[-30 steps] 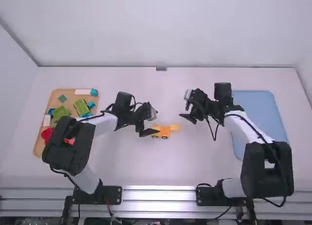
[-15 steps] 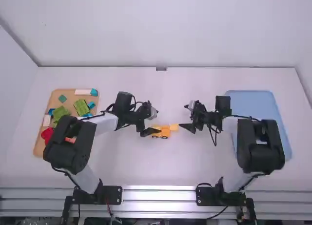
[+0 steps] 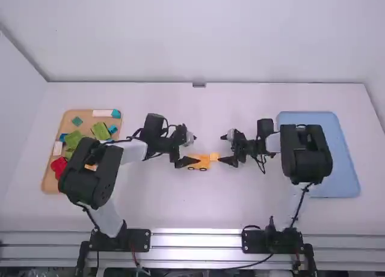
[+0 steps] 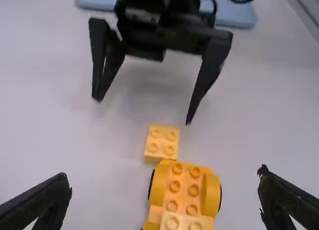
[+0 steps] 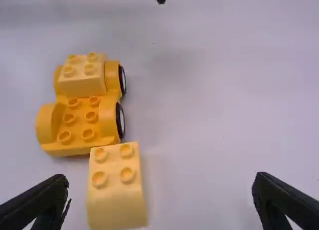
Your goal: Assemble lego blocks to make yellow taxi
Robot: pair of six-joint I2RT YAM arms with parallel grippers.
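On the desk (image 3: pixel 198 205), your left end effector (image 4: pixel 164 178) and right end effector (image 5: pixel 160 179) are standing wide and empty. Between them, the yellow car base (image 5: pixel 77 121) is resting, carrying a mounted block (image 5: pixel 82 81); the loose block (image 5: pixel 117 195) is lying just beside it. You are probably preparing its pickup, needing the right end effector lowered around it. The left wrist view is cropping the car base.

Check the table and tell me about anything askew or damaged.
Nothing looks spilled or damaged. Only the loose yellow block stands out: it sits at the end of the car, off its studs and shifted to one side. That is probably just a piece awaiting assembly.
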